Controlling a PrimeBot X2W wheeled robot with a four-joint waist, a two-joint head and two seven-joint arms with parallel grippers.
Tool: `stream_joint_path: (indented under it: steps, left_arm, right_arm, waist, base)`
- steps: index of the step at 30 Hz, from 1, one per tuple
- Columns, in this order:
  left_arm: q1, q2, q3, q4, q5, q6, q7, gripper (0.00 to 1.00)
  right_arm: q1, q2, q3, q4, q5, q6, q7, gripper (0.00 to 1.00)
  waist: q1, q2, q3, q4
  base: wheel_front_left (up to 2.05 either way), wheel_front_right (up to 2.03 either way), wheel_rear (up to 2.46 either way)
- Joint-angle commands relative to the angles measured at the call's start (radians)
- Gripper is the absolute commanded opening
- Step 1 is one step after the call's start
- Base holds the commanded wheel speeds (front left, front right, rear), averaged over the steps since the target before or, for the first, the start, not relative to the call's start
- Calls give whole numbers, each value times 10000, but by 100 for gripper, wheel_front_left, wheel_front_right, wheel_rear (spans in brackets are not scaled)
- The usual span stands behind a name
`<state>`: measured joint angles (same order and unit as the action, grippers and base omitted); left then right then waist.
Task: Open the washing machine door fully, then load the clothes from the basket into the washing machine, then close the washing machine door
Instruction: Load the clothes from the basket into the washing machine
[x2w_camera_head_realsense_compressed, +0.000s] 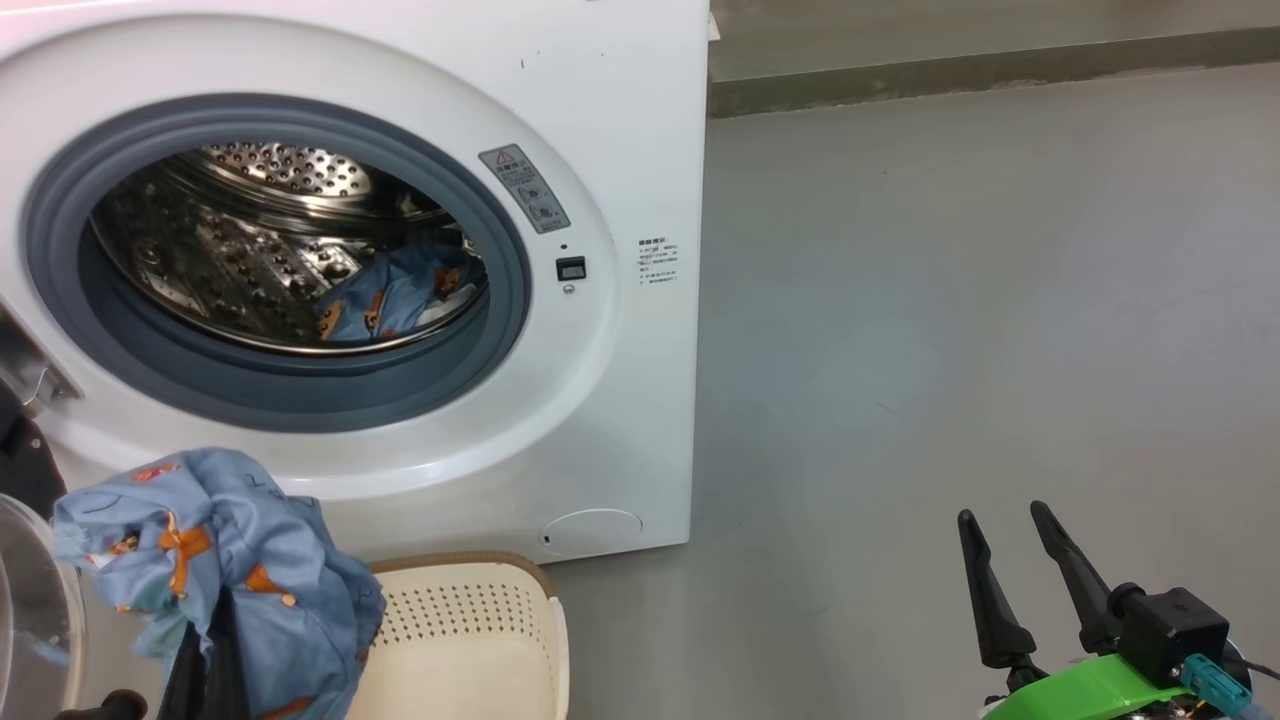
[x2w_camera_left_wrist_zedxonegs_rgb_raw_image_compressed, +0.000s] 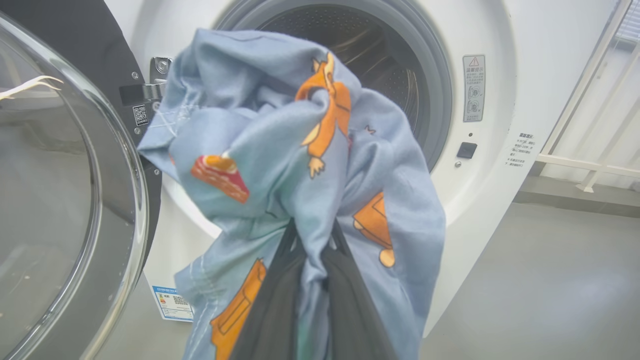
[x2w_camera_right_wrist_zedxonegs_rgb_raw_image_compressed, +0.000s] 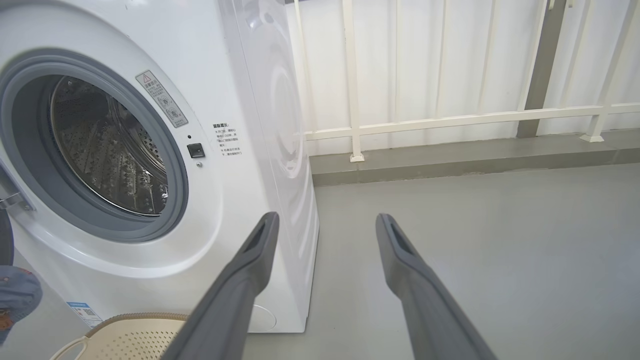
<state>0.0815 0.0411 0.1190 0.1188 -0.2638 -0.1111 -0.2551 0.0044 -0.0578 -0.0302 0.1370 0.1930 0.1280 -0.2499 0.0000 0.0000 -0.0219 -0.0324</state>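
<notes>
The white washing machine (x2w_camera_head_realsense_compressed: 620, 180) stands with its drum open, and one of the light blue bear-print clothes (x2w_camera_head_realsense_compressed: 395, 295) lies inside. The washing machine door (x2w_camera_left_wrist_zedxonegs_rgb_raw_image_compressed: 55, 200) hangs swung out at the left, its glass bowl close to my left arm. My left gripper (x2w_camera_head_realsense_compressed: 210, 640) is shut on another bunched garment (x2w_camera_left_wrist_zedxonegs_rgb_raw_image_compressed: 280, 135), held up in front of the drum's lower left, above the basket (x2w_camera_head_realsense_compressed: 470, 620). The garment drapes over the fingers. My right gripper (x2w_camera_right_wrist_zedxonegs_rgb_raw_image_compressed: 327, 217) is open with nothing between its fingers, low over the floor right of the machine.
Bare grey floor (x2w_camera_head_realsense_compressed: 950, 300) spreads right of the machine. A low kerb (x2w_camera_head_realsense_compressed: 1000, 70) and a white railing (x2w_camera_right_wrist_zedxonegs_rgb_raw_image_compressed: 450, 120) close off the far side. The basket sits against the machine's front.
</notes>
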Motion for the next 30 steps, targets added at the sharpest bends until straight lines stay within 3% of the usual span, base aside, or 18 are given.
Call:
stream_joint_path:
  steps: [1, 16, 30]
  left_arm:
    - [-231, 93, 273, -335, -71, 50, -66, 0]
    - [-313, 92, -138, -273, -242, 140, -66, 0]
    - [-1347, 91, -435, -278, -373, 71, -66, 0]
  right_arm:
    - [-39, -56, 252, -282, -69, 27, -118, 100]
    - [-1, -11, 350, -213, -112, 27, -119, 100]
    - [-577, 37, 724, -411, -395, 27, -119, 100]
  waist:
    - [0, 0, 4, 9]
    - [0, 0, 228, 136]
    - [0, 0, 1600, 119]
  base:
    - [0, 0, 0]
    - [0, 0, 0]
    - [0, 0, 0]
